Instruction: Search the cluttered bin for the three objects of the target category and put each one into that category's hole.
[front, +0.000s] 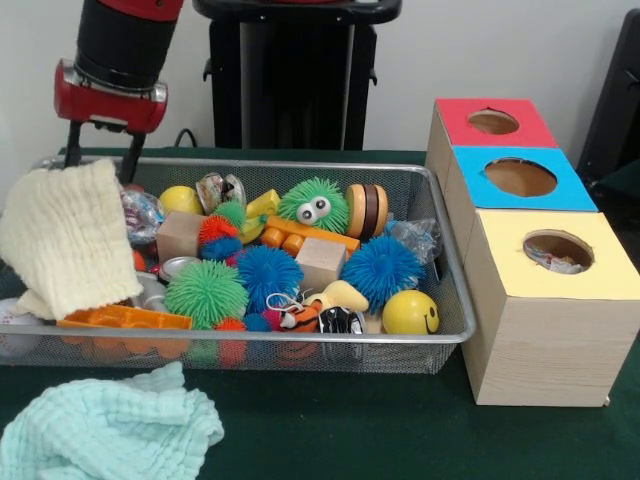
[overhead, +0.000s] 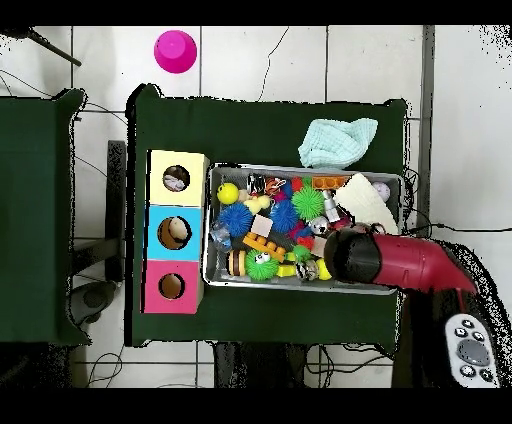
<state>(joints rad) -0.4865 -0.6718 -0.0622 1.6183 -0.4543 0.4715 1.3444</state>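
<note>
A: Above a cream cloth (front: 62, 238), the tool (front: 100, 150) hangs over the wire bin's (front: 455, 300) end farthest from the boxes; its prongs are open over the cloth's top edge.

B: And the targets?

A: Probably the plastic-wrapped packets, like the one in the yellow box's hole: light, squashy. Grip across the body.

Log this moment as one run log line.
gripper: over bin's cloth end, open | cream cloth: draped on rim | yellow box hole: holds something
</note>
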